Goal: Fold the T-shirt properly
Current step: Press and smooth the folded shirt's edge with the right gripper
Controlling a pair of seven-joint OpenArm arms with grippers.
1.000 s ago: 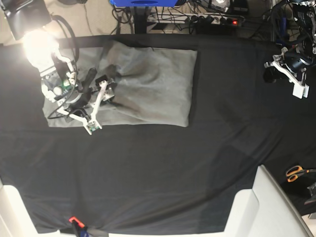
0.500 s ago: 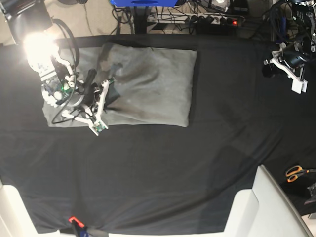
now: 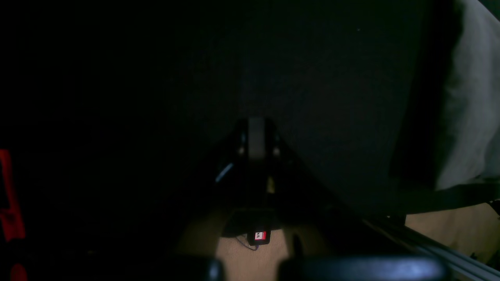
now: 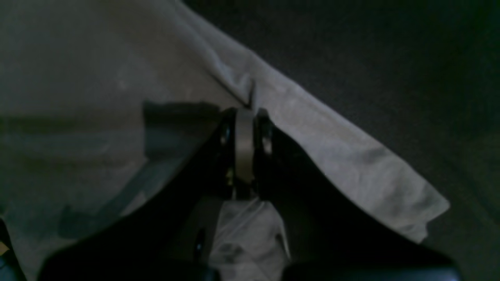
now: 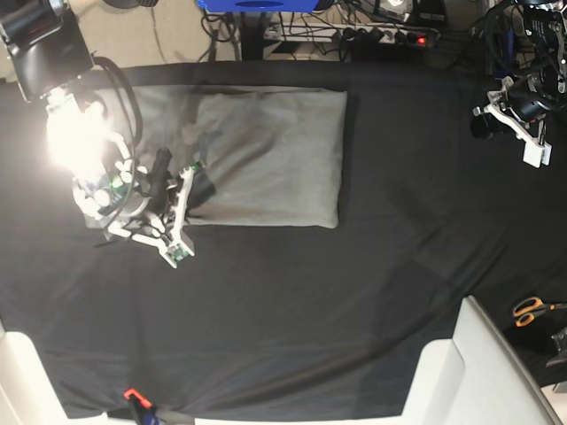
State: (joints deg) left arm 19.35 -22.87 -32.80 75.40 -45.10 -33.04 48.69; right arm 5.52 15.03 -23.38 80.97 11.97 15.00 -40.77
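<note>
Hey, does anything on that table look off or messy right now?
Only small things. The T-shirt lies folded but wrinkled at the black table cloth's far left, its left part hidden by the right arm. Orange-handled scissors sit near the right edge. Nothing looks spilled or damaged.

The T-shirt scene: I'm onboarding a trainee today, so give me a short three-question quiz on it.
1. True or false: the right hand is shut on the T-shirt.
2. Where does the left hand sit? A) on the shirt B) apart from it, over the black cloth.
3. Fill in: orange-handled ___ lie at the base view's right edge.

Key: 1 true; 2 B; 3 scissors.
</note>
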